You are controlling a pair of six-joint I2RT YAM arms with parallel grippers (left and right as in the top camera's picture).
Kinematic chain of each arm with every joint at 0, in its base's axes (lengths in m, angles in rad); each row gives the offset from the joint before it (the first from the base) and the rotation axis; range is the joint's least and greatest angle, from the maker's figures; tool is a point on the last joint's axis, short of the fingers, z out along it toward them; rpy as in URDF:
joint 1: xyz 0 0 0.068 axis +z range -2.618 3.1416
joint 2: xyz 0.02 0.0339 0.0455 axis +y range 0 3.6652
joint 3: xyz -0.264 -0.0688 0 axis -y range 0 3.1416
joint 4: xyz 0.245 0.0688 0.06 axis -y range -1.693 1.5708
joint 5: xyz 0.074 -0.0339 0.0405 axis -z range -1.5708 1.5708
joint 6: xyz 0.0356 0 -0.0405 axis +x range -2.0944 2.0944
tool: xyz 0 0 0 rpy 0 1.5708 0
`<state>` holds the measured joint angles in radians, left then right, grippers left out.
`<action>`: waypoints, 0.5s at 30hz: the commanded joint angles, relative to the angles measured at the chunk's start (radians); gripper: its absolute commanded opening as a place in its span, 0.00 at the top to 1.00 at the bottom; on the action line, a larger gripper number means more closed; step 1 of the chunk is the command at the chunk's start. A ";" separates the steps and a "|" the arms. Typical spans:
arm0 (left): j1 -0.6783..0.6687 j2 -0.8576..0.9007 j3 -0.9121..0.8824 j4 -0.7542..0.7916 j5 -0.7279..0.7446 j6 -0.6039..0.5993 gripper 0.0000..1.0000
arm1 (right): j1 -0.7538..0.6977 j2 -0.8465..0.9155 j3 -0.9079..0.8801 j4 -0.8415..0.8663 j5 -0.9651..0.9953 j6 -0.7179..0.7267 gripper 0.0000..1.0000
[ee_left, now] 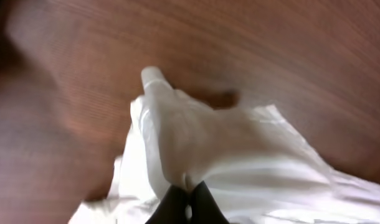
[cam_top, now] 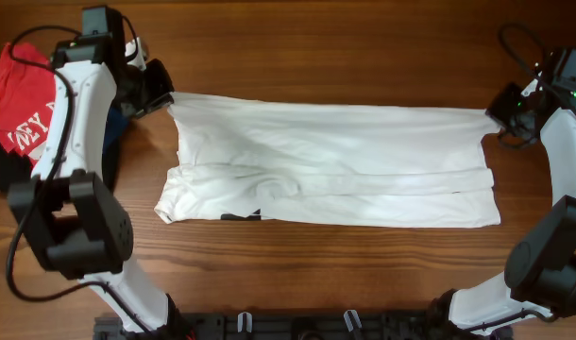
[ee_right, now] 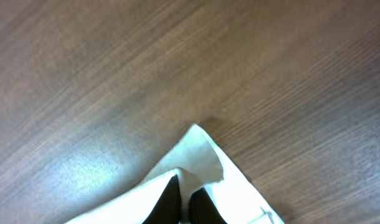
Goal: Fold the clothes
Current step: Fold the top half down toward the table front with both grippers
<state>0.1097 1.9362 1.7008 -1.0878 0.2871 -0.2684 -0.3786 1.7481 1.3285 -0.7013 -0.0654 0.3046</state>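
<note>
The white T-shirt lies stretched across the middle of the wooden table, partly folded lengthwise, with a bit of black print showing at its near left edge. My left gripper is shut on the shirt's far left corner; its black fingertips pinch the cloth. My right gripper is shut on the far right corner; its fingertips pinch a fold of the fabric. Both corners are held well above the table.
A red shirt with white lettering and dark folded garments lie at the far left, under the left arm. The arm bases stand at the near edge.
</note>
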 commanded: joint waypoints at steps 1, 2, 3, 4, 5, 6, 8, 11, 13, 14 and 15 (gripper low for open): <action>0.011 -0.024 -0.005 -0.114 -0.007 0.002 0.96 | -0.009 -0.025 -0.005 -0.076 0.036 -0.016 0.96; 0.011 -0.025 -0.005 -0.152 -0.007 0.002 0.96 | -0.009 -0.026 -0.005 -0.105 0.037 -0.016 0.96; 0.012 -0.025 -0.005 -0.185 -0.007 0.002 0.96 | -0.012 -0.026 -0.005 -0.136 0.037 -0.016 0.96; 0.011 -0.025 -0.005 -0.214 -0.007 0.002 0.96 | -0.014 -0.026 -0.005 -0.148 0.037 -0.016 0.96; 0.011 -0.025 -0.005 -0.243 -0.006 0.003 0.96 | -0.018 -0.026 -0.005 -0.169 0.037 -0.016 0.96; 0.011 -0.025 -0.005 -0.269 -0.006 0.010 0.96 | -0.022 -0.026 -0.005 -0.189 0.044 -0.016 0.96; 0.011 -0.025 -0.005 -0.307 -0.008 0.030 0.96 | -0.029 -0.026 -0.005 -0.216 0.055 -0.015 0.96; 0.011 -0.025 -0.005 -0.372 -0.007 0.056 0.96 | -0.065 -0.026 -0.005 -0.269 0.066 -0.012 0.96; 0.011 -0.025 -0.009 -0.420 -0.008 0.087 0.96 | -0.092 -0.026 -0.005 -0.294 0.066 -0.011 0.96; 0.011 -0.025 -0.014 -0.426 -0.007 0.097 0.96 | -0.103 -0.026 -0.005 -0.306 0.065 -0.014 0.96; 0.011 -0.025 -0.023 -0.429 -0.007 0.098 0.96 | -0.107 -0.026 -0.005 -0.315 0.066 -0.014 0.96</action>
<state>0.1123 1.9247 1.6989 -1.4998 0.2859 -0.2237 -0.4561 1.7481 1.3285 -0.9958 -0.0322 0.3016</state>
